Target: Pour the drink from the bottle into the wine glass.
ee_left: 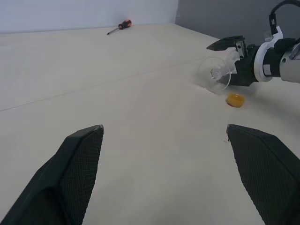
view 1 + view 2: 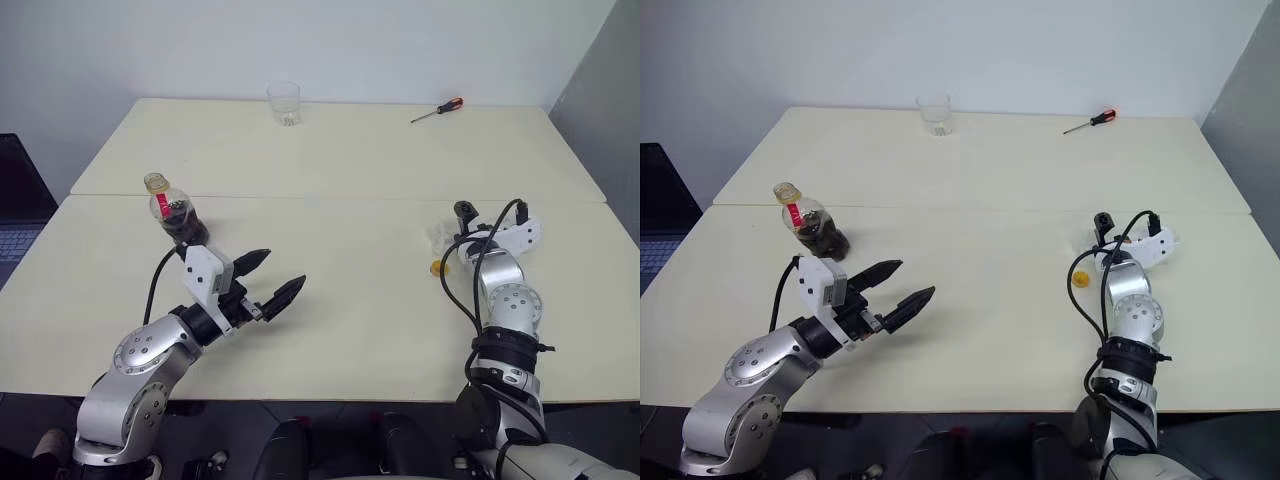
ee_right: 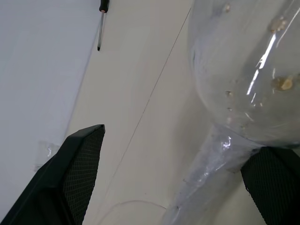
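Spanning two cream tables point(image 2: 350, 300) butted at a seam, by a white wall: bottle point(image 2: 176, 215) upright near L gripper point(image 2: 270, 278), jaws wide, empty. Glass point(image 1: 216, 75) lies sideways between R gripper's point(image 1: 230, 54) spread fingers, cap point(image 2: 437, 267) beside. Tumbler point(image 2: 284, 103), screwdriver point(image 2: 437, 111) at far edge.

The tabletop point(image 2: 340, 170) is showing a pale cream, crossed by one thin darker seam. The bottle point(image 2: 172, 212) is looking clear, with dark brown-black drink point(image 2: 185, 228) inside and a red label band at its neck. A yellow cap point(image 2: 1080, 279) is lying bright against the cream. The wine glass point(image 1: 216, 75) and the tumbler point(image 2: 284, 103) are showing colourless. The screwdriver point(image 2: 437, 110) is wearing a red-and-black handle. The fingers point(image 2: 285, 293) are showing black with a fine mesh texture, on silver-grey arms with white brackets.
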